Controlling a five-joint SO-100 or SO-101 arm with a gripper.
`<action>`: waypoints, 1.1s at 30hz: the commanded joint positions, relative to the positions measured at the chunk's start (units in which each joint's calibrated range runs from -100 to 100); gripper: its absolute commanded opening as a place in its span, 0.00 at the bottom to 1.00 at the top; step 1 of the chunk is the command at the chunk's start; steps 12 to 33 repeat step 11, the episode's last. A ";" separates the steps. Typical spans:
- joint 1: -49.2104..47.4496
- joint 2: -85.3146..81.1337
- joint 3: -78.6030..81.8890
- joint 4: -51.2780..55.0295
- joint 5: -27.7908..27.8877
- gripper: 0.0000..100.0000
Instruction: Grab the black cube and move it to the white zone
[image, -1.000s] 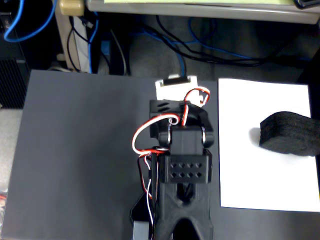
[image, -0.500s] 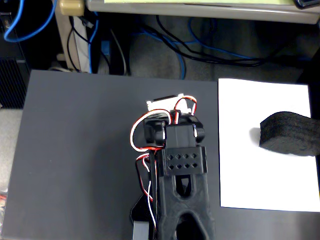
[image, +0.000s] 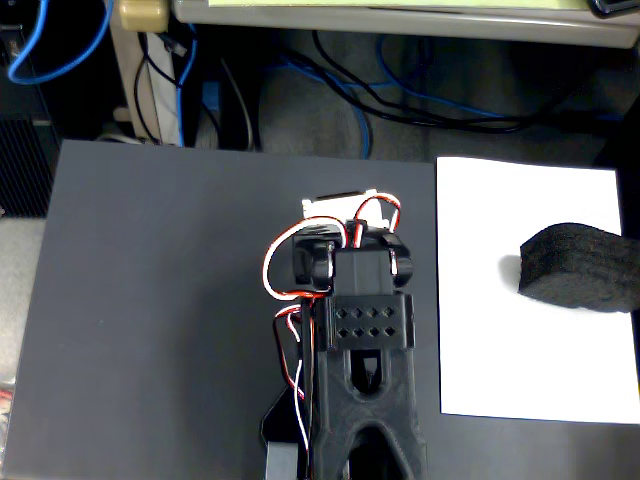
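Observation:
The black cube (image: 580, 270), a rough oblong foam block, lies on the white zone (image: 500, 330) near its right side, partly cut off by the picture's right edge. My black arm comes up from the bottom edge over the dark grey mat. Its gripper end (image: 338, 215) is at the middle of the picture, left of the white sheet and well apart from the block. The wrist, servos and red and white wires cover the jaws, so I cannot see how they stand. Nothing shows in the gripper.
The dark grey mat (image: 150, 320) covers the table left of the white sheet. Behind the mat's far edge lie blue and black cables (image: 350, 90) on the floor, with a pale shelf edge (image: 400, 15) along the top.

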 joint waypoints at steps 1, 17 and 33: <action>-0.99 -0.49 -0.09 -1.00 0.02 0.02; -0.99 -0.41 -0.09 -0.66 0.07 0.02; -0.99 -0.41 -0.09 -0.66 0.07 0.02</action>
